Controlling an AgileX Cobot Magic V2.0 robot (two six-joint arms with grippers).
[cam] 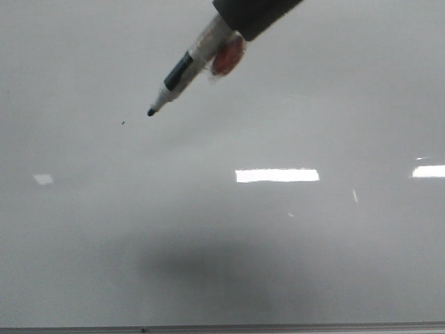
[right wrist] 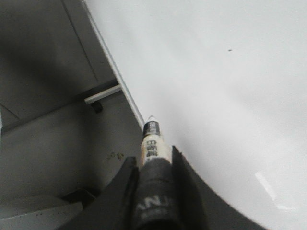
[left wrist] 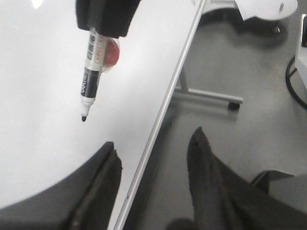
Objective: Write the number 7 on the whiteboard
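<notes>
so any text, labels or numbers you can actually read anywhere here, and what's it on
"ANJ": pale letters on the dark foam sleeve round the marker held by the right gripper; the word is cut off, so this is partial.
Marker barrel label: printed black and white characters show in both wrist views, too blurred to read.
Whiteboard: no number 7 or other writing, only a tiny black speck.
Left gripper: no lettering visible.

the whiteboard [cam: 222, 243] is glossy and pale grey. a tiny black speck [cam: 123, 123] sits toward its left edge.
</notes>
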